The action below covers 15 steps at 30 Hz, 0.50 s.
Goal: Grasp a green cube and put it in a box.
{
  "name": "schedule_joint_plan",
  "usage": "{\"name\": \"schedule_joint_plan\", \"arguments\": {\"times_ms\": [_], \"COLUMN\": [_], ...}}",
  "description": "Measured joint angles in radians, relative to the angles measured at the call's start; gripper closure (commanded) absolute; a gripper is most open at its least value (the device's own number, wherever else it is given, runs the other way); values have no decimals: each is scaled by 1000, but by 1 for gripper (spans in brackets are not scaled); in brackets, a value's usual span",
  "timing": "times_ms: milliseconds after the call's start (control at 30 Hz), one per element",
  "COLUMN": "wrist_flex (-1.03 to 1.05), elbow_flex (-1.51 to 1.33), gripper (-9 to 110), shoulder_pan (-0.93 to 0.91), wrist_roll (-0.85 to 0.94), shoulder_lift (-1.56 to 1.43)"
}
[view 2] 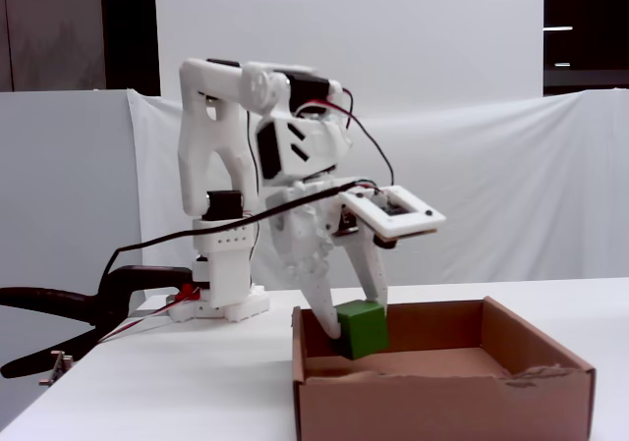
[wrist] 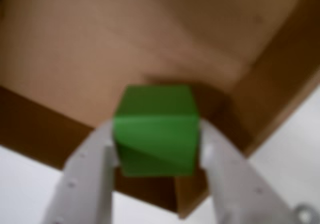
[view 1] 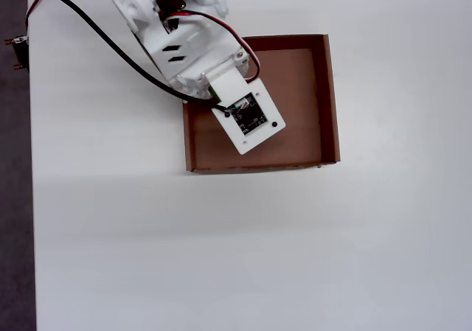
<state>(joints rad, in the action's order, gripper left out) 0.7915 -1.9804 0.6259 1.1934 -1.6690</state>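
Note:
The green cube (wrist: 156, 136) sits clamped between my two white fingers, and my gripper (wrist: 157, 144) is shut on it. In the fixed view the green cube (view 2: 360, 327) hangs inside the brown cardboard box (view 2: 432, 402), near its far left corner and above the floor, with my gripper (view 2: 356, 335) around it. In the wrist view the box floor (wrist: 100, 49) fills the background and a box corner lies just below the cube. In the overhead view the wrist camera board hides the cube, and the box (view 1: 302, 102) lies under the arm.
The white arm base (view 2: 221, 303) stands behind the box. A black clamp (view 2: 88, 308) and cables lie at the table's left edge in the fixed view. The white table (view 1: 258, 250) surrounds the box.

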Motion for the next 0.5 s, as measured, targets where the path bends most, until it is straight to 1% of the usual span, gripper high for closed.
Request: {"name": "schedule_joint_plan", "arguments": {"times_ms": [500], "wrist_flex": [-3], "elbow_flex": [25], "gripper": [88], "shoulder_pan": [35], "wrist_roll": [-2], "shoulder_lift": [104]}}
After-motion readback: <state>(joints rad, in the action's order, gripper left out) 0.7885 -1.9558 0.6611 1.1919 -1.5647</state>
